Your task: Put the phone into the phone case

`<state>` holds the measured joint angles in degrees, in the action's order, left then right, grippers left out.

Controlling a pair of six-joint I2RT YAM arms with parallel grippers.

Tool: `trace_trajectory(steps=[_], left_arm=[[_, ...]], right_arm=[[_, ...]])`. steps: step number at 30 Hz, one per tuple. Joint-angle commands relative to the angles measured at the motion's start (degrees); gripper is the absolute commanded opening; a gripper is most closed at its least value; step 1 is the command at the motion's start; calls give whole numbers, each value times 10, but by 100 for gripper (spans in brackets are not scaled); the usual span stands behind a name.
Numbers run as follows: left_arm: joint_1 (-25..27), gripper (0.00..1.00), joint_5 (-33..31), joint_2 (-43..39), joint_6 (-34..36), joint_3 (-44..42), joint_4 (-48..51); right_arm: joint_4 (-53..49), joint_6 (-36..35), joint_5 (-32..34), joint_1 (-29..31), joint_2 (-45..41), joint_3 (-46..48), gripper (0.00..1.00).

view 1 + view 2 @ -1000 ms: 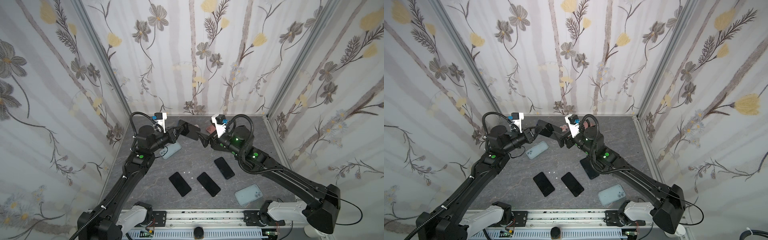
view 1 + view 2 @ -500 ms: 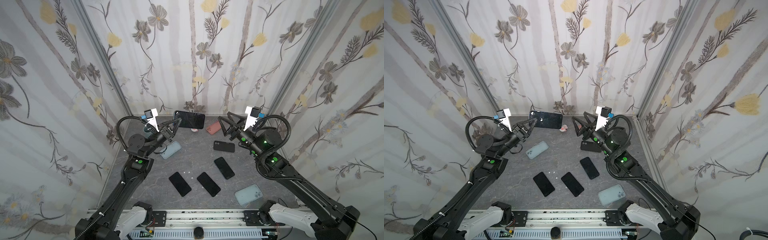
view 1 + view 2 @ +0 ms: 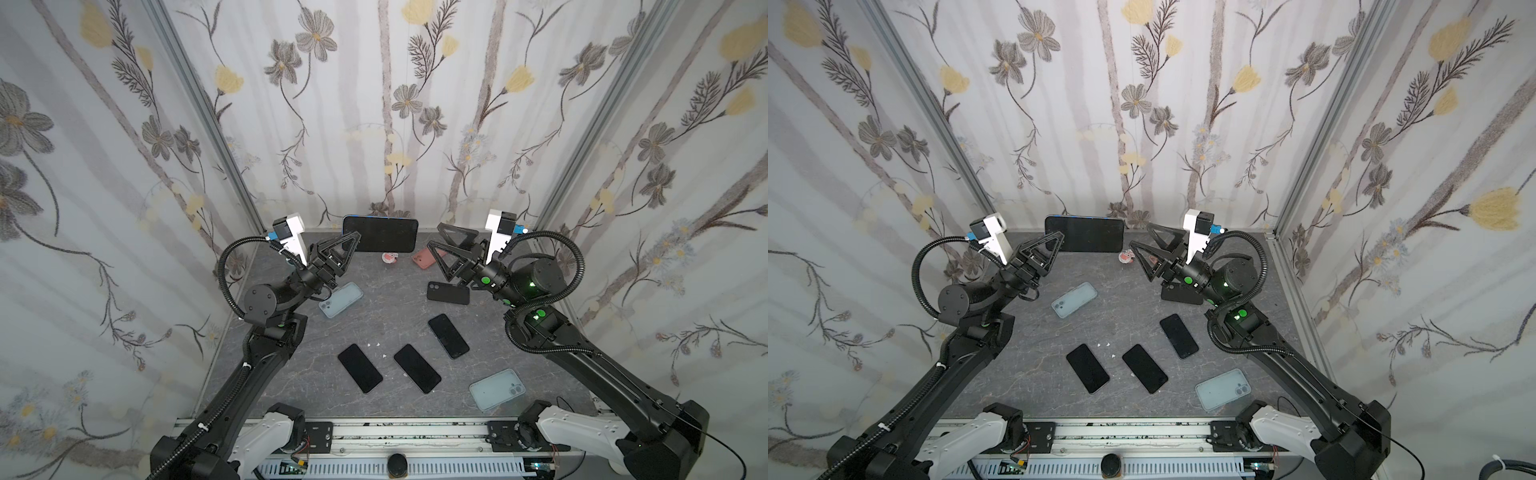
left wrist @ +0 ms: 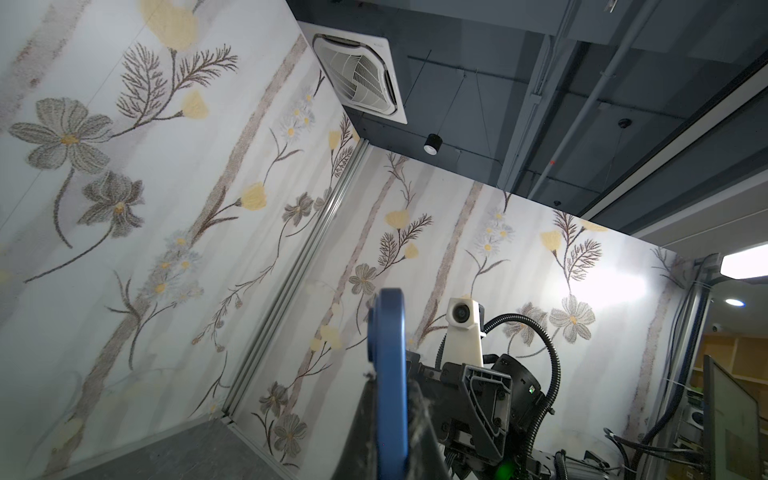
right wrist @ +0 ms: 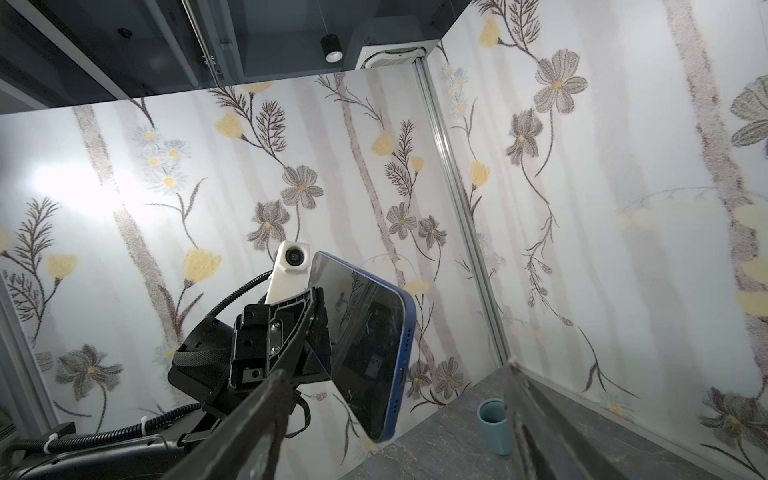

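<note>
The left gripper (image 3: 352, 241) is clamped on one short end of a slim, blue-edged phone (image 3: 380, 234) with a dark glass screen. It holds the phone clear of the grey marbled table (image 3: 395, 316), long side level and screen facing the top views. The phone hangs beyond and to the left of the flat black phone case (image 3: 449, 293), close to the flowered back wall. The left wrist view sees it edge-on (image 4: 388, 374), and the right wrist view shows its glossy face (image 5: 370, 340).

The right gripper (image 3: 434, 236) is raised above the far edge of the black phone case, its jaws spread apart with nothing between them, its tips turned toward the phone's free end (a clear gap separates the two).

The black phone case lies flat, camera cut-out at its left end. Behind it lies a pink case (image 3: 426, 258). Nearer the front rail than the case lie three black phones (image 3: 417, 368), screens up. A translucent pale case (image 3: 341, 299) lies to its left, and another (image 3: 496, 390) well in front of it.
</note>
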<state>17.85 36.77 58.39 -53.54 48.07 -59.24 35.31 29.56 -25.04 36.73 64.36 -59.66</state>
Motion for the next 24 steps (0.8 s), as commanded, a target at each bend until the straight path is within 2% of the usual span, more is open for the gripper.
trace_trajectory(steps=[1,5,12,15,20,24], left_arm=[[0,0,-3,2,-35,-1,-97],[1,0,-4,2,-43,-1,-108],[5,0,9,9,-48,-3,-114],[8,0,10,10,-51,-6,-118],[11,0,15,13,-54,-8,-126],[11,0,22,12,-51,-8,-124]], right_arm=[[33,12,-20,0,6,-9,72],[41,15,-34,0,18,-17,59],[67,42,-132,10,59,-61,58],[67,42,-156,19,72,-75,54],[64,43,-181,35,85,-89,37],[64,44,-189,46,90,-97,18]])
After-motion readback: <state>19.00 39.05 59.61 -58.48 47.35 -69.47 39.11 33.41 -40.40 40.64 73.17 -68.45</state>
